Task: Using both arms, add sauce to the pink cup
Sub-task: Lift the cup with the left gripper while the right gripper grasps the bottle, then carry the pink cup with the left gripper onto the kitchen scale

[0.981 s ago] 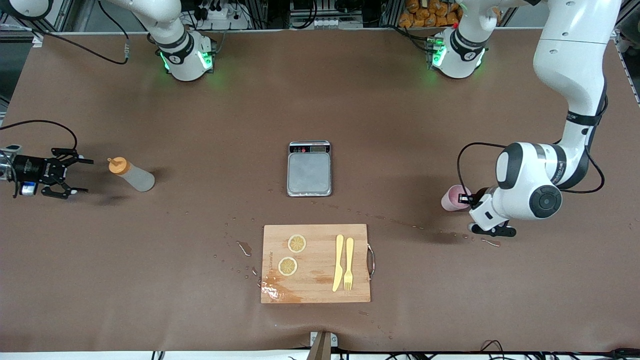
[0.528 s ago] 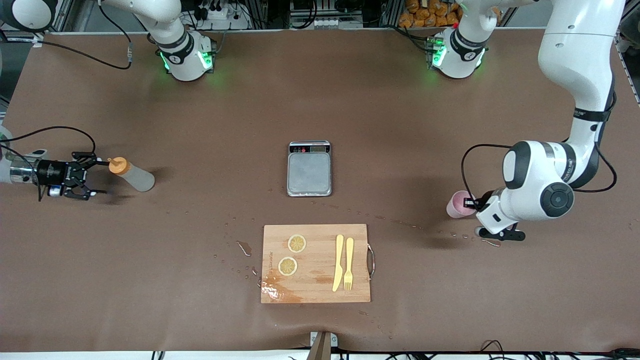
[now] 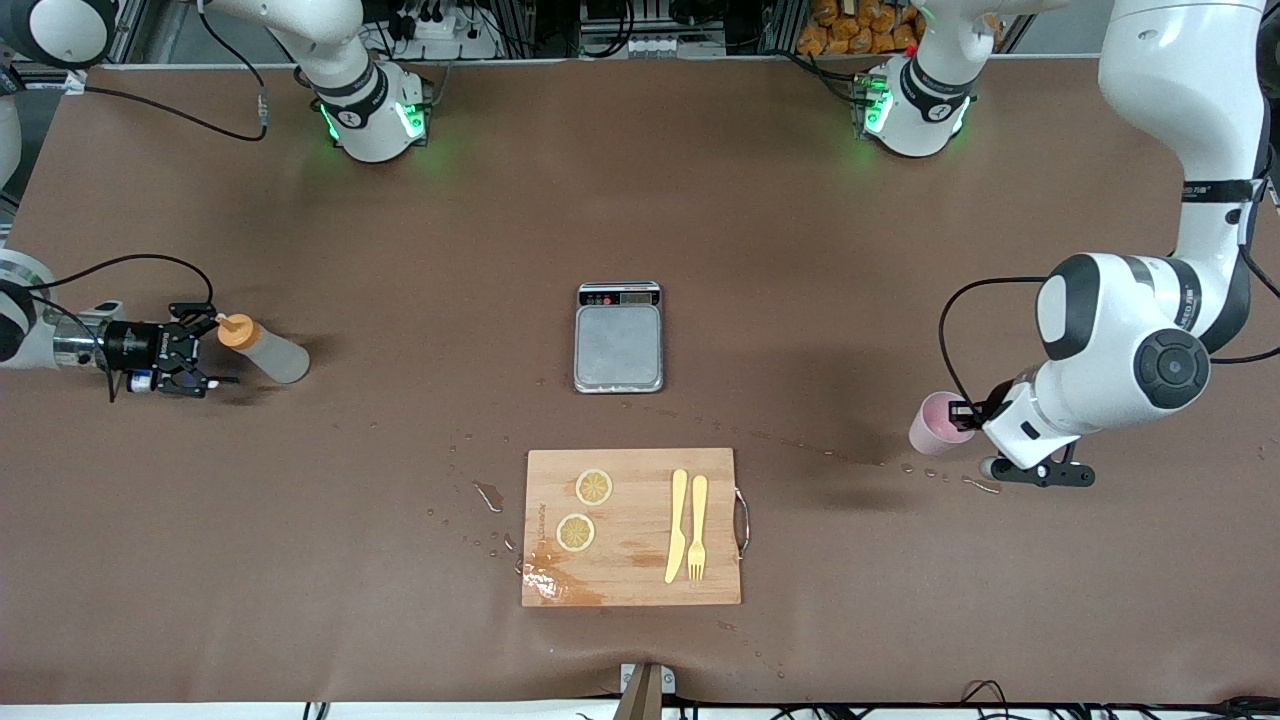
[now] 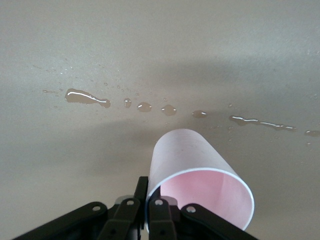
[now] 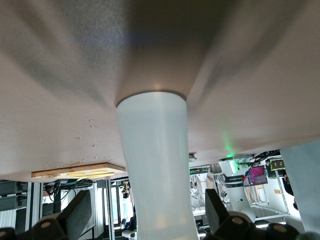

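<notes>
The sauce bottle (image 3: 268, 353), translucent with an orange cap (image 3: 235, 329), stands on the table near the right arm's end. My right gripper (image 3: 214, 346) is open, level with the bottle's top. In the right wrist view the bottle (image 5: 156, 165) stands between the spread fingers (image 5: 75, 214) with gaps on both sides. My left gripper (image 3: 963, 411) is shut on the rim of the pink cup (image 3: 936, 424) near the left arm's end. In the left wrist view one finger (image 4: 141, 186) is outside the cup (image 4: 186, 152), the other inside, and the cup is tilted and empty.
A grey scale (image 3: 619, 345) sits at the table's middle. Nearer the front camera lies a wooden cutting board (image 3: 630, 565) with two lemon slices, a yellow knife and a fork. Spilled drops (image 4: 144, 106) streak the table between the board and the cup.
My right gripper has moved in to the bottle until its open fingers flank the bottle. My left gripper has lifted the cup.
</notes>
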